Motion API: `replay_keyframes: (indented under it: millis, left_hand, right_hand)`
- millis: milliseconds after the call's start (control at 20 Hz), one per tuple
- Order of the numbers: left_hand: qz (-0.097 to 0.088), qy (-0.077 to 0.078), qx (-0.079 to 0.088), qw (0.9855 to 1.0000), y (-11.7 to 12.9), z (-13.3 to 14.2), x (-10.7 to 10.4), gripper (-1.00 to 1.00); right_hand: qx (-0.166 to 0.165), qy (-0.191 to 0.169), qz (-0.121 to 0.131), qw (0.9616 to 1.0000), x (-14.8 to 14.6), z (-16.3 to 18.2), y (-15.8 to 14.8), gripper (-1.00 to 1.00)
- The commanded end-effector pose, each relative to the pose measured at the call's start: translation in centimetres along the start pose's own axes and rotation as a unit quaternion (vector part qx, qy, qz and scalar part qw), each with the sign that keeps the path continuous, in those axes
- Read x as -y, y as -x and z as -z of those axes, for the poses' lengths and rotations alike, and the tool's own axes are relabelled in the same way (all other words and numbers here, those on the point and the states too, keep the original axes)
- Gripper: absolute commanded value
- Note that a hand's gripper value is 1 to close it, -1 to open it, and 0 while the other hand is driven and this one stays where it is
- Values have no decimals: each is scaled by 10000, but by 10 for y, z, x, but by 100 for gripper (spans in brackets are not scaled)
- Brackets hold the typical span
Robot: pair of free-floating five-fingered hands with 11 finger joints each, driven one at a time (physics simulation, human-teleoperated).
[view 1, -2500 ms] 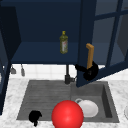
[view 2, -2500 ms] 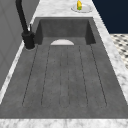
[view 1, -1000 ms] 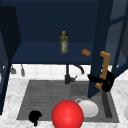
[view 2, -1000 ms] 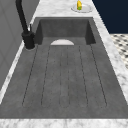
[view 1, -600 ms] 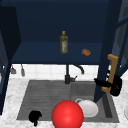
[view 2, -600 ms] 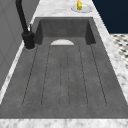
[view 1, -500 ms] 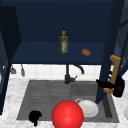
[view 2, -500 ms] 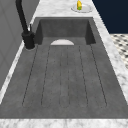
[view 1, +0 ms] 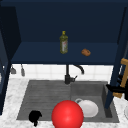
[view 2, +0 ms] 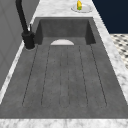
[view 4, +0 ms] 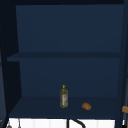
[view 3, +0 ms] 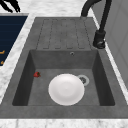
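Note:
My right hand (view 1: 116,88) is at the far right of the front view, curled on the wooden handle (view 1: 123,75) of the open navy cabinet door (view 1: 115,67). On the cabinet's lower shelf (view 1: 45,53) stand an olive oil bottle (view 1: 63,42) (view 4: 64,97) and a small brown roll (view 1: 86,52) (view 4: 86,106). My left hand (view 1: 34,116) (view 3: 10,5) hangs idle over the sink's front left corner with relaxed fingers, touching nothing. A large red ball (view 1: 67,114) shows in front of the sink.
A white plate (view 1: 88,108) (view 3: 66,89) lies in the sink basin (view 3: 100,82), with a small red thing (view 3: 37,74) by its front wall. The black faucet (view 1: 68,75) (view 2: 25,27) stands behind. A dish with a yellow-green item (view 2: 79,6) sits on the right counter. The drainboard (view 2: 63,75) is on the left.
My right hand has swung the cabinet door by its handle from the middle out to the far right. The brown roll on the shelf came into sight. The left hand stayed put.

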Motion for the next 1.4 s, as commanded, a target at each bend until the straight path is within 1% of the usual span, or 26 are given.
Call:
replay_keyframes:
  millis: [0, 350, 750, 1050, 1350]
  left_hand:
    - [0, 0, 0, 10000, 0, 0, 0, 0]
    - [0, 0, 0, 10000, 0, 0, 0, 0]
    - [0, 0, 0, 10000, 0, 0, 0, 0]
    - [0, 0, 0, 10000, 0, 0, 0, 0]
    - [0, 0, 0, 10000, 0, 0, 0, 0]
  right_hand:
    - [-8, 2, 24, 10000, 28, 3, -13, 100]
    - [-61, -382, 50, 9992, 69, 8, -18, 100]
    - [-117, -772, 54, 9969, 111, 15, -19, 100]
    - [-151, -1063, 66, 9942, 143, 19, -22, 100]
    - [-227, -1366, 111, 9903, 175, 25, -22, 100]
